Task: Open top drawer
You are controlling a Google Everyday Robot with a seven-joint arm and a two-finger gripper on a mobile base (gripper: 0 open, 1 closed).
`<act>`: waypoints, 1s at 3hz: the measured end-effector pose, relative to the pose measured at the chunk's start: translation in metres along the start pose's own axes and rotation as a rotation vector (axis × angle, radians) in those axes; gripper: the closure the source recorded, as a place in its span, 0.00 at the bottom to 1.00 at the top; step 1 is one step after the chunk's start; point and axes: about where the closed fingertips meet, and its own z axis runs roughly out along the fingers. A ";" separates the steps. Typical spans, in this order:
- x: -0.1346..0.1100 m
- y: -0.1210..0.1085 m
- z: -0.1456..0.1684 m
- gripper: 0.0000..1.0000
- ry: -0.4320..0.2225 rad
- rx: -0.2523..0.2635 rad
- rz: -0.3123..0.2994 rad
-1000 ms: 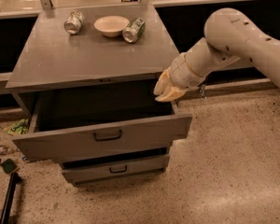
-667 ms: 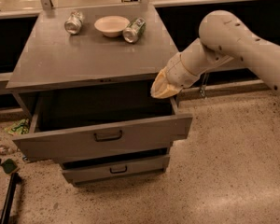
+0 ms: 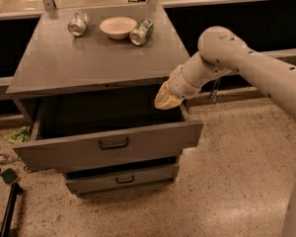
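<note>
The top drawer of the grey cabinet stands pulled far out, its wide flat front facing me with a small dark bail handle at centre and a deep dark interior behind it. My gripper hangs at the drawer's right rear corner, just under the cabinet top's right edge, above the drawer's right side wall. It touches nothing that I can see. The pale arm reaches in from the right.
A shallower lower drawer sits slightly out below. On the cabinet top stand a white bowl and two lying cans. Litter and a dark tool lie on the floor at left. Speckled floor spreads to the right.
The gripper has moved left and slightly down, toward the drawer's right rear corner. The drawer has stayed pulled out.
</note>
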 end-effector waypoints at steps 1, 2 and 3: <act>0.015 0.011 0.022 1.00 0.027 -0.021 0.047; 0.020 0.016 0.043 1.00 0.032 -0.031 0.058; 0.019 0.011 0.061 1.00 0.038 -0.031 0.042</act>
